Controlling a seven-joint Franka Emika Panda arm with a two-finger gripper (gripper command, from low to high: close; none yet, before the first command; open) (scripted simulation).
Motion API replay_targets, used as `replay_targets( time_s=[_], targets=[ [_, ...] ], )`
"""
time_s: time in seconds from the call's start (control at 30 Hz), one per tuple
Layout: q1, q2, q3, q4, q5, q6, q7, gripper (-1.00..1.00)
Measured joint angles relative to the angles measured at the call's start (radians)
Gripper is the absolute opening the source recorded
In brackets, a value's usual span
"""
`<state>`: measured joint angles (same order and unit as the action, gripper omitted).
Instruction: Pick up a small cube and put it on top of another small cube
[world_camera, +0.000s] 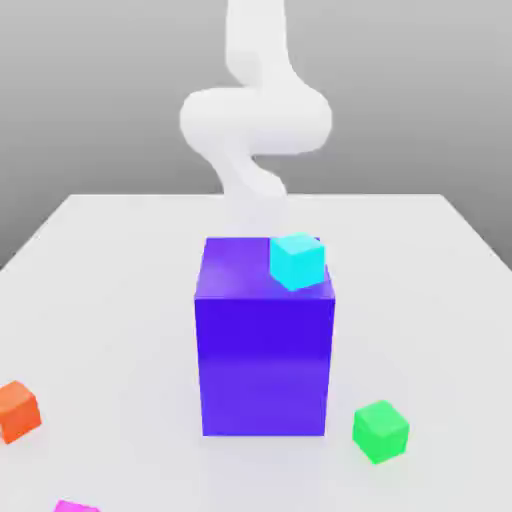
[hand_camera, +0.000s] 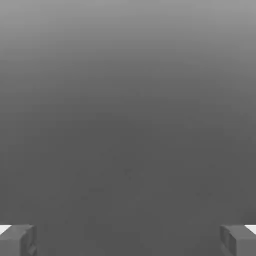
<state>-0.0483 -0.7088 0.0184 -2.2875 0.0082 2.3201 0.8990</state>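
Fingertips (hand_camera: 17, 240) of our gripper (hand_camera: 128, 241) stand at the two sides of the hand view, blocky and matte grey with pale tops, spread wide with nothing between them; ahead of them we see plain grey ground. In the exterior view our smooth white arm (world_camera: 255, 115) curls behind a large blue-purple block (world_camera: 264, 345), a tall glossy box that hides the lower arm. A cyan cube (world_camera: 297, 260) sits tilted on the block's top corner, nearest the arm. Well clear of the arm, on the pale table (world_camera: 120, 280), lie a green cube (world_camera: 380, 431), an orange cube (world_camera: 17, 411) and the small magenta-pink cube (world_camera: 74, 507), farthest out at the frame's edge.
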Motion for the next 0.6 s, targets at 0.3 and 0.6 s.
replay_targets(
  time_s=[0.3, 0.6],
  targets=[
    [-0.161, 0.331, 0.067, 0.045, -0.001, 0.075, 0.384, 0.00],
    [-0.255, 0.659, 0.070, 0.089, -0.051, 0.148, 0.795, 0.00]
  ],
)
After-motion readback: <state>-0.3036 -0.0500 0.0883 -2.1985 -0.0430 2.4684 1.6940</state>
